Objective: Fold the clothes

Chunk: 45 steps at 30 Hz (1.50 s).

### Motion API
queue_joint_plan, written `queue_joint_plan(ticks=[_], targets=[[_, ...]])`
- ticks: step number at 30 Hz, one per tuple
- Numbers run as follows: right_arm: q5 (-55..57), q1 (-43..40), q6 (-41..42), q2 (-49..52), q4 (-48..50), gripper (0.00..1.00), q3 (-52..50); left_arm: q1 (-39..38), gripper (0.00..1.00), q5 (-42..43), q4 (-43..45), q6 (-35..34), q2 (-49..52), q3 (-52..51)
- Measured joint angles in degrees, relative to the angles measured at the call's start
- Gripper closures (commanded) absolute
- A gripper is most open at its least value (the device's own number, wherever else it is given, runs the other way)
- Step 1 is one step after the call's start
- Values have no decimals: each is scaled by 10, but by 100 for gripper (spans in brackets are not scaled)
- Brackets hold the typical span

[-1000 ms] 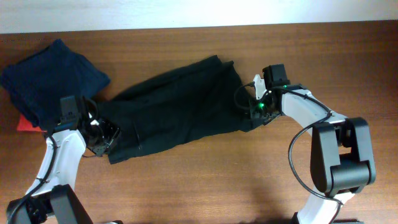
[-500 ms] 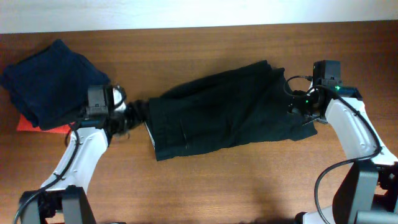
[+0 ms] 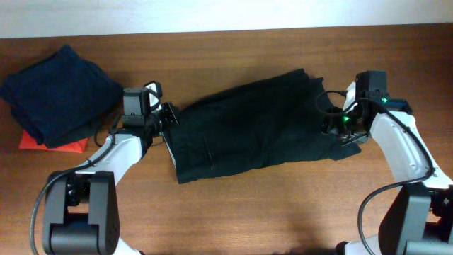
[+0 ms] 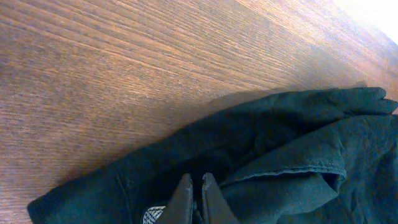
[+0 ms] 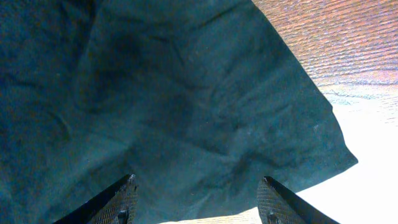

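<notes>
The black clothes point(image 3: 255, 124) lie spread across the middle of the table, with a thin pale trim at the left edge. My left gripper point(image 3: 167, 117) is at that left edge. In the left wrist view its fingers point(image 4: 198, 182) are pressed together in a fold of the black fabric point(image 4: 280, 143), next to a checked label. My right gripper point(image 3: 338, 129) is at the garment's right end. In the right wrist view its fingers point(image 5: 198, 179) are wide apart just above the fabric point(image 5: 155, 93), holding nothing.
A folded navy-blue garment point(image 3: 60, 88) lies at the far left on top of a small flat red item point(image 3: 49, 144). The wooden table point(image 3: 248, 212) runs bare along the front. A pale wall edge runs along the back.
The clothes slid right between the first two frames and have since stayed put. My left gripper has moved right, close against the garment's left edge. The right arm has moved right and up.
</notes>
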Motion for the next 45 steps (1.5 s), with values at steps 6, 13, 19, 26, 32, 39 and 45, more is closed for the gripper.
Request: queue_joint_plan(ticks=[6, 13, 19, 26, 32, 39, 45], targets=[[3, 0, -2, 32, 32, 48, 0, 61, 99, 8, -218, -35, -89, 17], [5, 0, -23, 121, 60, 53, 0, 66, 99, -77, -400, -46, -98, 23], [-29, 0, -29, 152, 113, 85, 0, 80, 99, -80, -485, -47, -98, 23], [55, -17, 56, 152, 72, 96, 2, 80, 99, -91, -514, -47, -98, 23], [95, -74, 89, 104, 55, 92, -2, 74, 99, -58, -609, -47, -97, 23], [32, -41, 23, 103, 98, 55, -5, 78, 74, -104, -667, -49, -96, -8], [-139, 31, -134, 79, 104, 13, 52, 79, 50, -110, -626, -47, -95, -75]])
